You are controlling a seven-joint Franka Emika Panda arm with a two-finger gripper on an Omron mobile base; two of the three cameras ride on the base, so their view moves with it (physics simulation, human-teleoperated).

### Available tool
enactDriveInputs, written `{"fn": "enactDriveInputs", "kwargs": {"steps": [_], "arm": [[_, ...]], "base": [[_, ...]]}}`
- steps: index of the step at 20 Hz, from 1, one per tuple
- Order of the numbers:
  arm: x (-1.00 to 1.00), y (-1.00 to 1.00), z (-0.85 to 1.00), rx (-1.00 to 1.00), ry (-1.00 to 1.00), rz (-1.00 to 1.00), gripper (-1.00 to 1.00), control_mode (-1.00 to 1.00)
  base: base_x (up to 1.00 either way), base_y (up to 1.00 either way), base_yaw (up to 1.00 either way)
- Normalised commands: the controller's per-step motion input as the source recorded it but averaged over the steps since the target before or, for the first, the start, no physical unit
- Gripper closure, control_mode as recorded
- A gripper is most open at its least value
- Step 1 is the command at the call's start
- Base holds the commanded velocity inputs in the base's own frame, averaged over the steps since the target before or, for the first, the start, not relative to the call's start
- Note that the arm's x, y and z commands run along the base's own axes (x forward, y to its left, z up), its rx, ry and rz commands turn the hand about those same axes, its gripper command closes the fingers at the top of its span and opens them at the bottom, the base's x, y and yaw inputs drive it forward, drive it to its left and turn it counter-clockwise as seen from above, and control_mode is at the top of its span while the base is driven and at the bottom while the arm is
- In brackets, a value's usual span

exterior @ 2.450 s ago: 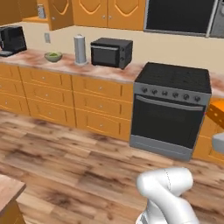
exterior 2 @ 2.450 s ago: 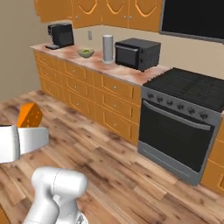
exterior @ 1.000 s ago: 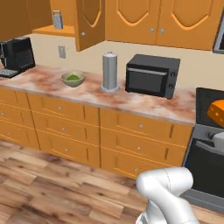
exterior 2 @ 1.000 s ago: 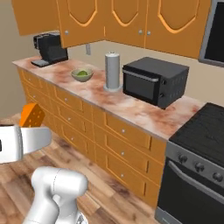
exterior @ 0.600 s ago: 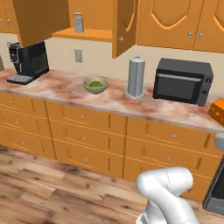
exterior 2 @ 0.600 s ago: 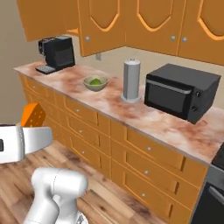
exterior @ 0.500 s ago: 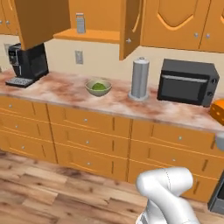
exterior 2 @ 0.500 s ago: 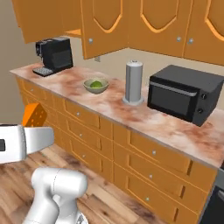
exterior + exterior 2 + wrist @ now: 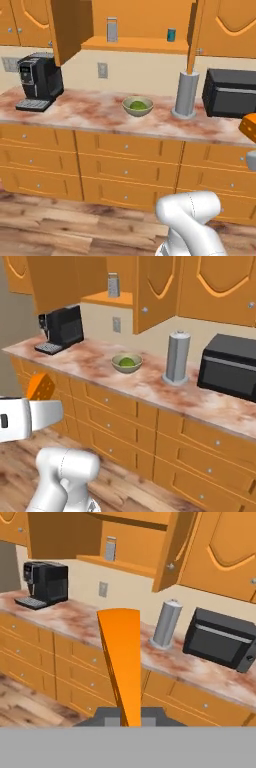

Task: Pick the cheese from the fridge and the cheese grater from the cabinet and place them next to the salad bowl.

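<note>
The gripper (image 9: 129, 714) is clamped on the cheese (image 9: 121, 657), an orange wedge rising up the middle of the hand view; in the right base view the cheese (image 9: 41, 387) sits above the white hand at the left edge, in front of the drawers (image 9: 115, 406); in the left base view it (image 9: 248, 127) shows at the right edge. The bowl (image 9: 138, 106) stands on the counter (image 9: 85, 110) with a green ball inside, between the coffee machine (image 9: 40, 80) and the grey cylinder (image 9: 185, 94); the microwave (image 9: 231, 93) stands just beyond the cylinder. The cabinet (image 9: 135, 25) above the bowl is open, both doors swung out; the grater (image 9: 112, 29) stands upright on its shelf towards the left; a teal can (image 9: 171, 35) stands on the same shelf, well apart to the right.
</note>
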Motion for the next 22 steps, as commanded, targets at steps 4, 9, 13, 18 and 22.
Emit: {"fn": "enactDriveInputs", "kwargs": {"steps": [4,9,13,18,22], "arm": [[0.00,0.00,0.00,0.00,0.00,0.00,1.00,1.00],[0.00,0.00,0.00,0.00,0.00,0.00,1.00,1.00],[0.00,0.00,0.00,0.00,0.00,0.00,1.00,1.00],[0.00,0.00,0.00,0.00,0.00,0.00,1.00,1.00],[0.00,0.00,0.00,0.00,0.00,0.00,1.00,1.00]], "base": [[0.28,1.00,-0.49],[0.45,0.95,-0.63],[0.71,0.95,-0.53],[1.00,0.58,-0.25],[1.00,-0.51,0.00]]}}
